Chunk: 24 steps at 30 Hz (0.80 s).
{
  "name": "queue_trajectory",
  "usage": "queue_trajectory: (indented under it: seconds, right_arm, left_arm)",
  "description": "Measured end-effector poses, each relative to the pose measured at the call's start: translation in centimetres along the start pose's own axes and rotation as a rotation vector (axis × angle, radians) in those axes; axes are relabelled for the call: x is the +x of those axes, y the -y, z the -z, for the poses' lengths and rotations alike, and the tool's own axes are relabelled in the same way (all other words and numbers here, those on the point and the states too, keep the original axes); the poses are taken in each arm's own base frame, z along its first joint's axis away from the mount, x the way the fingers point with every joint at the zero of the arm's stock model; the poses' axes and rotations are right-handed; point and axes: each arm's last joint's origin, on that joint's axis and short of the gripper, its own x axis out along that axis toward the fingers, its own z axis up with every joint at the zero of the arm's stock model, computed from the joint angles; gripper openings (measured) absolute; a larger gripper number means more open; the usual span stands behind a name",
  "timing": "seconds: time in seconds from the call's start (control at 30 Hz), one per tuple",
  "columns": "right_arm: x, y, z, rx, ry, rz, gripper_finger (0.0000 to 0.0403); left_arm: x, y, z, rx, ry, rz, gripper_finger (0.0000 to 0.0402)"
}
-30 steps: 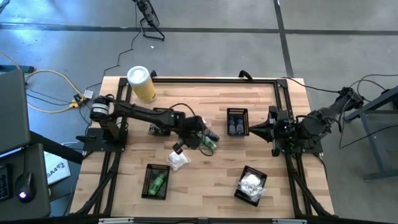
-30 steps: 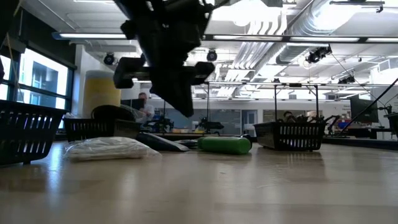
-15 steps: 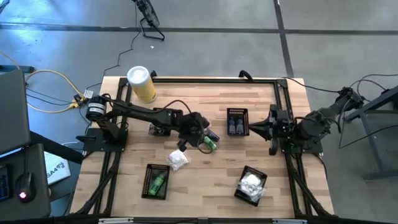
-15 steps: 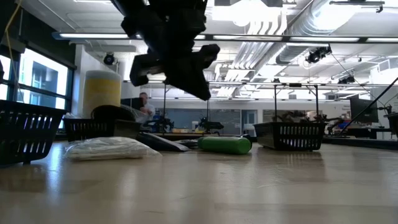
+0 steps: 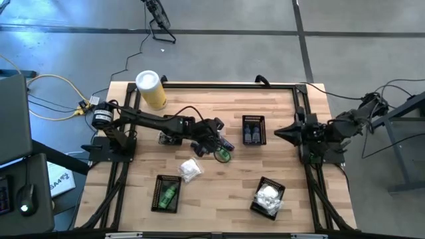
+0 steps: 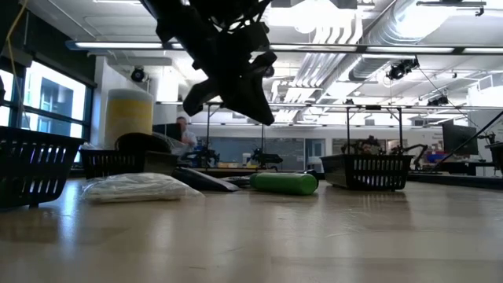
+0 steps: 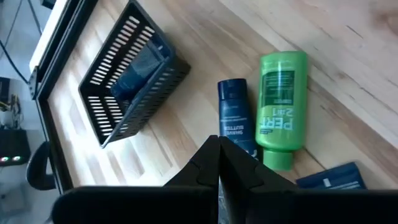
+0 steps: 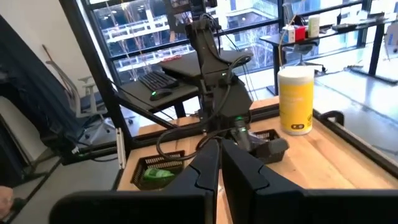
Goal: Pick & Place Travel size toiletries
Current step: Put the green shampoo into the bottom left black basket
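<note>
My left gripper (image 5: 214, 136) hovers shut above the table's middle, touching nothing; in the low view it hangs well above the wood (image 6: 255, 106). In its wrist view the shut fingers (image 7: 218, 149) point at a dark blue tube (image 7: 233, 116) lying flat beside a green bottle (image 7: 281, 109). That bottle (image 5: 222, 156) lies on its side (image 6: 284, 183). A silvery-clear packet (image 5: 190, 170) rests flat nearer the near edge (image 6: 137, 187). My right gripper (image 5: 279, 135) waits shut (image 8: 219, 152) at the table's right side.
Four black mesh baskets stand around: one with dark blue tubes (image 5: 254, 130), one with a green bottle (image 5: 166, 193), one with white packets (image 5: 268, 197), one under the left arm (image 5: 169, 138). A yellow canister (image 5: 151, 89) stands at the far left corner. A second blue item (image 7: 329, 178) lies by the bottle.
My left gripper has moved toward the table's far right, over the blue tube and green bottle, and has turned about its wrist. My right gripper has drawn back a little toward the table's right edge. The toiletries have stayed put.
</note>
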Motion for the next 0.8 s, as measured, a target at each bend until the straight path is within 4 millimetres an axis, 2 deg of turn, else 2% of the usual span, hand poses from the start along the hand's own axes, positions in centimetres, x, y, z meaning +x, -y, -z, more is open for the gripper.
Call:
queue_trajectory:
  seconds: [0.17,0.4,0.8]
  right_arm:
    - [-0.4,0.3,-0.1,-0.040,0.004,-0.001,0.0011]
    - [-0.4,0.3,0.1,-0.057,-0.017,0.005,0.0011]
    - [-0.4,0.3,0.1,-0.051,-0.017,0.005,0.0011]
  left_arm:
    - [0.5,-0.1,0.5,-0.049,-0.011,0.003,0.0000]
    - [2.1,-0.3,2.3,-0.144,-0.033,0.055,0.0000]
    - [3.2,0.0,2.6,-0.149,-0.033,0.071,0.0000]
